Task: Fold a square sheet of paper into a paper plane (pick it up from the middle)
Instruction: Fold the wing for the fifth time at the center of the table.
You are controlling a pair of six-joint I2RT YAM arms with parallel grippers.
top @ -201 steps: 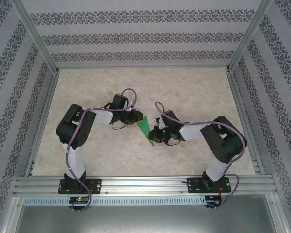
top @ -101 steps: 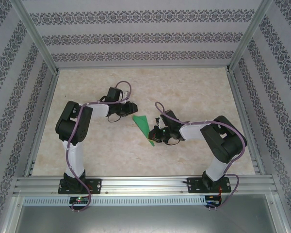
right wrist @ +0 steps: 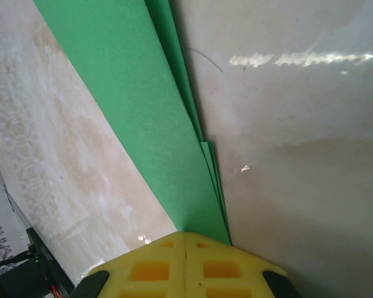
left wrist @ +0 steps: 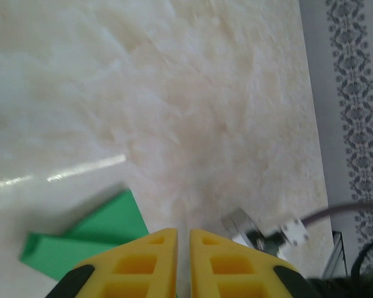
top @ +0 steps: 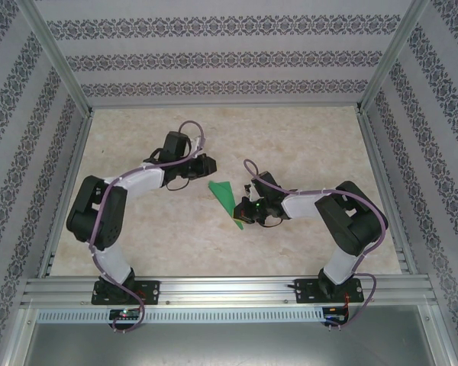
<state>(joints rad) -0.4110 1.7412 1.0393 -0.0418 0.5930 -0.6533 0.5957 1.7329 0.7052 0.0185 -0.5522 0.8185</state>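
Note:
The paper plane (top: 227, 200) is bright green paper folded into a slim pointed wedge, lying flat on the table between the arms. Its wide end points away from the arm bases. My right gripper (top: 242, 216) is shut, its yellow fingertips (right wrist: 211, 254) set down on the paper's narrow near end (right wrist: 137, 105), where several stacked layers show along one edge. My left gripper (top: 211, 164) hovers a short way beyond the wide end, clear of the paper. Its fingertips (left wrist: 154, 251) stand almost together with nothing between them, and a green corner (left wrist: 93, 234) shows beside them.
The table (top: 305, 145) is pale marble-patterned, walled by patterned panels with aluminium posts (top: 57, 65). A metal rail (top: 229, 288) runs along the near edge. Part of the right arm (left wrist: 264, 233) shows near the left fingers.
My left gripper has let go of the paper's wide end, drawn back to the left and farther away, and closed its fingers. The wide end now lies flat. The right gripper has not moved.

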